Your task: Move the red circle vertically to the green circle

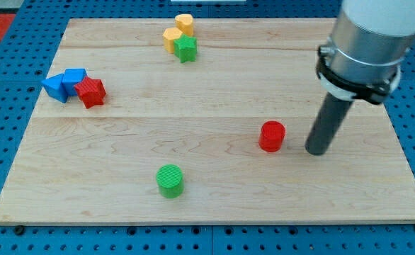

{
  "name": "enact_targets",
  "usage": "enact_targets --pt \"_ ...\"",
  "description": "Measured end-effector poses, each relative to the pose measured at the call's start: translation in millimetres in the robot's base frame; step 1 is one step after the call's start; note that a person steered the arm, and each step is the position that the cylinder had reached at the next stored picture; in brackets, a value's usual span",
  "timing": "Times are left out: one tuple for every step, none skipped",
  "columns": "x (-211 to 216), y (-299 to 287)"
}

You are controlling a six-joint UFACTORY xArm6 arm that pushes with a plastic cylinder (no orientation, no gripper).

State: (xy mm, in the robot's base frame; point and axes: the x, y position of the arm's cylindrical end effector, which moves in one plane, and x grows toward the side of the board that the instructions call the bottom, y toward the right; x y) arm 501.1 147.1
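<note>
Pale wooden board (214, 191) carries the red circle (272, 136), with the arm's tip (316, 150) just beside it on the view's right. No jaws exist on this rod. Green circle (170, 180) sits well apart, lower left.

Wooden counter (214, 205), light planks. Red circle (272, 136) right of centre, my tip (316, 150) just beside it at 3 o'clock, apart. Green circle (170, 180) at 6. Two blue blocks (64, 83) touching red block (91, 93) at 9. Two yellow blocks (177, 31) plus green star (185, 49) at 12.
</note>
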Motion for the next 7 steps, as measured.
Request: enact_targets --pt "-42 -25" --pt "-37 -50" --pt "-31 26" --pt "18 6" --pt "18 -76" --pt "-19 -115" --pt "-24 -65"
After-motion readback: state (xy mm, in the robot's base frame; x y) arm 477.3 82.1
